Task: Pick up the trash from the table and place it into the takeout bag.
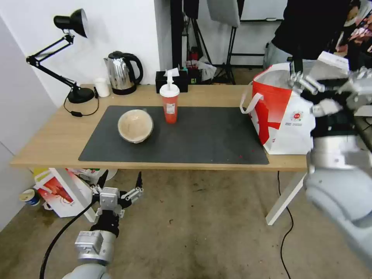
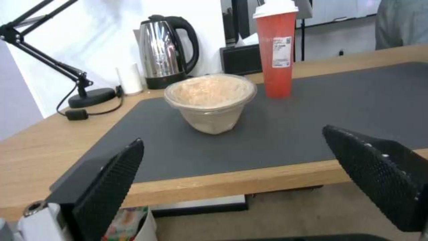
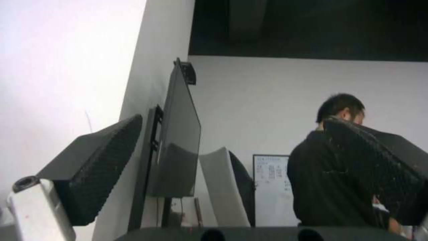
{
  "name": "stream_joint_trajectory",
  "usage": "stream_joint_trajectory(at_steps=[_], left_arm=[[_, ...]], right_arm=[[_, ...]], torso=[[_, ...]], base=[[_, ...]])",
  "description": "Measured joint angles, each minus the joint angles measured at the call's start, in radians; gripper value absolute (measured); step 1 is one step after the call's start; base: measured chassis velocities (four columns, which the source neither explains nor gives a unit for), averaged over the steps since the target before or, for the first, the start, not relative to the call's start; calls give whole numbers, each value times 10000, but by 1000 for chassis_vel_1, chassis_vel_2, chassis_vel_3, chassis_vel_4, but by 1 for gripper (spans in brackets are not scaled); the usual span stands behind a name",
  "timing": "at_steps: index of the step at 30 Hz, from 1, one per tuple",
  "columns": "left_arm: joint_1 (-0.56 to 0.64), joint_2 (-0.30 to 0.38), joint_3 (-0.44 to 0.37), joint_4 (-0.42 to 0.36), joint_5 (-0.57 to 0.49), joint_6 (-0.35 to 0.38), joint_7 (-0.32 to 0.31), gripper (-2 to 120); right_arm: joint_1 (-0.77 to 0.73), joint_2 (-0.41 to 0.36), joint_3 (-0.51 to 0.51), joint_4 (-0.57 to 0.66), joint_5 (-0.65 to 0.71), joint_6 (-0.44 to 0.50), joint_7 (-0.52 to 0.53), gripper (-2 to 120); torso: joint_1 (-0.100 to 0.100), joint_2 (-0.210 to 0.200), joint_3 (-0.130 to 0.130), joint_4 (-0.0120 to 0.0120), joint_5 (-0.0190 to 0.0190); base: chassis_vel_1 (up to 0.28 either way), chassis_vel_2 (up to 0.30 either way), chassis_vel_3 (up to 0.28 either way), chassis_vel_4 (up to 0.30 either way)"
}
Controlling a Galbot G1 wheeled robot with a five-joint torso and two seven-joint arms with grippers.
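Trash on table (image 1: pixel 54 143): tan paper bowl (image 1: pixel 135 125), light and crushable, best pinched at its rim; red lidded cup (image 1: pixel 169 103), tall, probably tippy, beside it. Left gripper (image 1: pixel 119 188) open below the edge; right gripper (image 1: pixel 310 83) spread above takeout bag (image 1: pixel 285 116).

1. Silver-grey metal arm links, rounded at the joints, with black bands between segments.
2. Left gripper (image 1: pixel 121 182): grey block body, two black wedge-shaped fingers (image 2: pixel 109 187) textured with a fine dotted grid, pale specks on the pads.
3. Black cable looping from the left wrist along the forearm.
4. Right gripper (image 3: pixel 232 167): same black textured fingers (image 3: pixel 100 164), scuffed pale in places; white housing at the base with a small dark round socket.
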Motion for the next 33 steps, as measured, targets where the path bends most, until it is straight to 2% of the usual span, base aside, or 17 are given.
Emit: stream_joint_trajectory(at_steps=[7,20,27,33], left_arm=[[0,0,0,0,0,0,0,100],[0,0,0,0,0,0,0,100],[0,0,0,0,0,0,0,100],[1,0,0,0,0,0,0,100]], right_arm=[[-1035,652,-399,91,-640,377,55,100],[-1673,971,-820,212,-1338,616,67,100],[-2337,900,-835,583,-1355,230,413,100],[-2873,838,-941,938,-1251,-665,991,100]], torso=[[1,0,1,0,1],[1,-1,0,0,2],[1,0,1,-1,1],[0,0,1,-1,2]], base=[[0,0,0,0],[0,0,0,0],[0,0,0,0],[0,0,0,0]])
